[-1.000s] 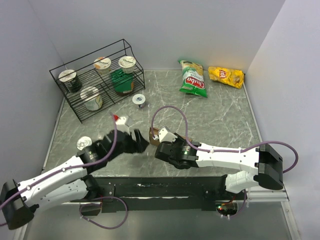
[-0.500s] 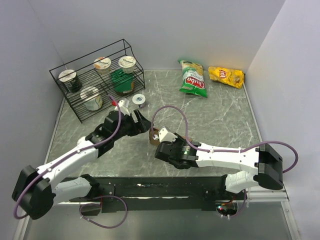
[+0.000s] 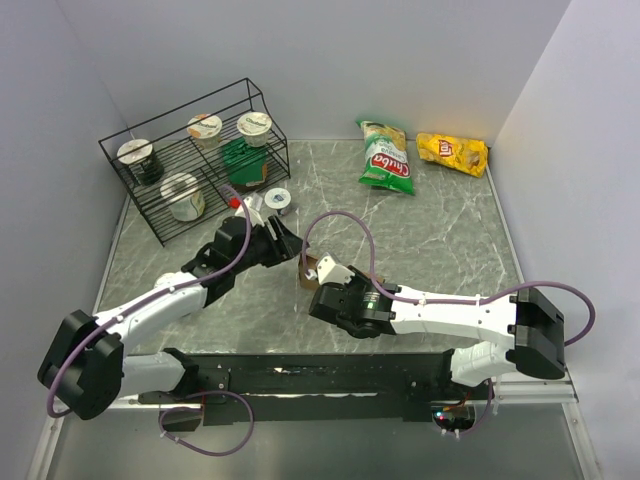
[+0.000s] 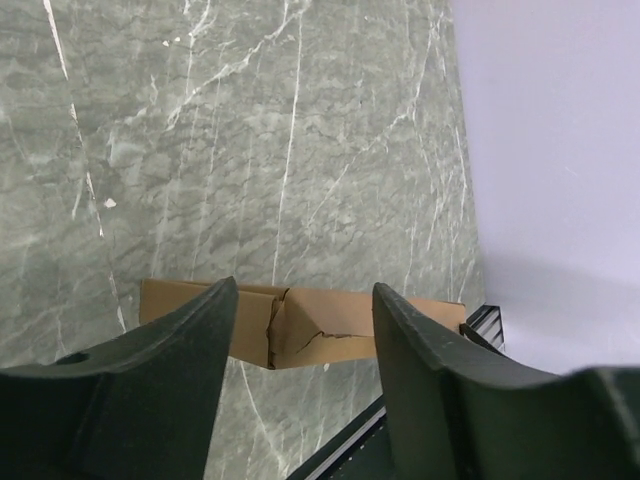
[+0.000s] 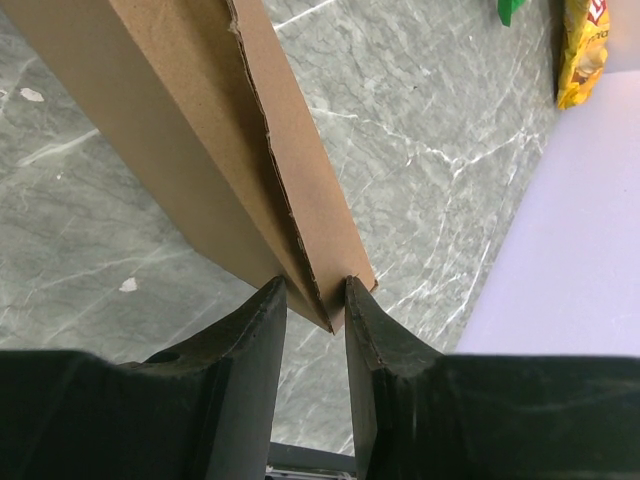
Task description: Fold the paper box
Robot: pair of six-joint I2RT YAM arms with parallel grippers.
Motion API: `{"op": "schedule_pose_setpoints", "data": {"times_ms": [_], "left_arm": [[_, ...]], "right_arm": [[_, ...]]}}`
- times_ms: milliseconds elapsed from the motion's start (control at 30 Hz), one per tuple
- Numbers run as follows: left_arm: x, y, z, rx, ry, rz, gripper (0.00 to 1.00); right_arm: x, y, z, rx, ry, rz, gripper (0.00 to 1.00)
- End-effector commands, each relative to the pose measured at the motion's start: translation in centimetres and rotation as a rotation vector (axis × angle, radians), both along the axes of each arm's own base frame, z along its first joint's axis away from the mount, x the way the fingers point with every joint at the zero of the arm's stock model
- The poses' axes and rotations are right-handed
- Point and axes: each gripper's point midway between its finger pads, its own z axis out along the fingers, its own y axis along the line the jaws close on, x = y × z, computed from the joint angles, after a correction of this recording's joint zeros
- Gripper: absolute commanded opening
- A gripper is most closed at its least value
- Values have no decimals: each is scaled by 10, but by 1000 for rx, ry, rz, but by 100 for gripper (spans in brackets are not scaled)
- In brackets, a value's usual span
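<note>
The paper box (image 3: 309, 269) is brown cardboard, partly folded, held off the table near its middle. In the right wrist view the paper box (image 5: 200, 130) is a long folded panel, and my right gripper (image 5: 315, 300) is shut on its lower corner. My left gripper (image 3: 288, 247) is open, just left of the box. In the left wrist view the paper box (image 4: 320, 330) lies crosswise beyond the fingertips, and the left gripper (image 4: 305, 310) is not touching it.
A black wire rack (image 3: 190, 160) with cups and a green packet stands at the back left. A small round lid (image 3: 277, 200) lies near it. A green chip bag (image 3: 385, 158) and a yellow chip bag (image 3: 452, 152) lie at the back right.
My left arm has swung from the front left up and right, bringing its open gripper next to the box. The right gripper and box have stayed put.
</note>
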Motion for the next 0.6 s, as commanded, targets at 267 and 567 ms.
{"op": "schedule_pose_setpoints", "data": {"times_ms": [267, 567], "left_arm": [[-5, -5, -17, -37, 32, -26, 50], [-15, -8, -33, -37, 66, -66, 33]], "right_arm": [[-15, 8, -22, 42, 120, -13, 36], [-15, 9, -23, 41, 121, -15, 36]]}}
